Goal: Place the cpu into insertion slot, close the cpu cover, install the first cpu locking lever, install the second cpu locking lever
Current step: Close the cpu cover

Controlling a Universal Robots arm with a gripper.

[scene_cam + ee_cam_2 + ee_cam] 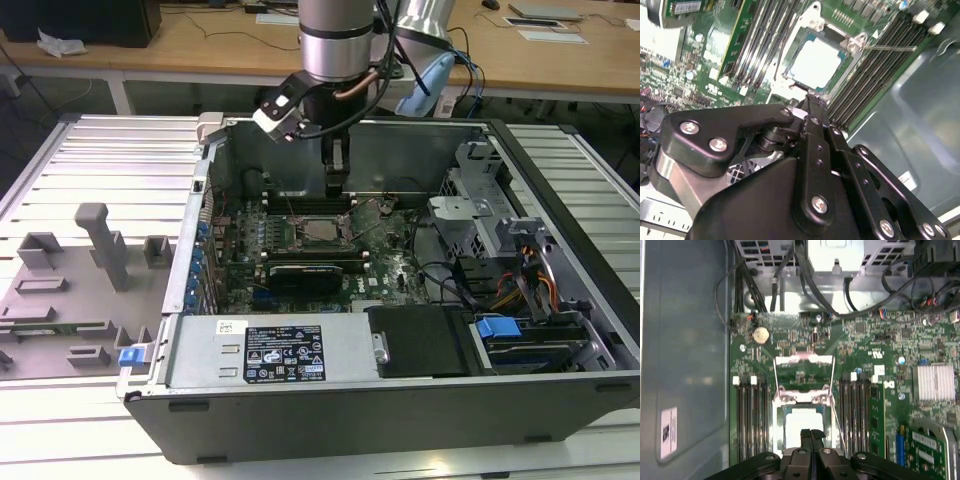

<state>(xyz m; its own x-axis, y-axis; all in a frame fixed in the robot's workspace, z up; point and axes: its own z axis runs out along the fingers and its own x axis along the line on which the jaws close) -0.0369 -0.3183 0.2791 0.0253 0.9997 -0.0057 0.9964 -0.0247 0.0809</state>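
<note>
The cpu [802, 421], a pale silvery square, lies inside the insertion slot [781, 412] on the green board; it is also seen in the second wrist view [815, 62] and in the exterior view [321, 232]. The cpu cover [803, 359] is swung open beyond the socket, and green board shows through its window. A thin wire locking lever [836, 405] stands free beside the socket, and another lever [887, 48] crosses the memory slots. My gripper [811, 432] hangs a little above the socket's edge [335, 180], fingers shut together with nothing visible between them [807, 100].
Long black memory slots [752, 420] flank the socket on both sides. A black graphics card [310, 272] lies just in front of it. The case wall [685, 365], a drive cage with cables [470, 225] and the power supply [270, 350] ring the board. Grey fixtures [100, 245] stand outside the case.
</note>
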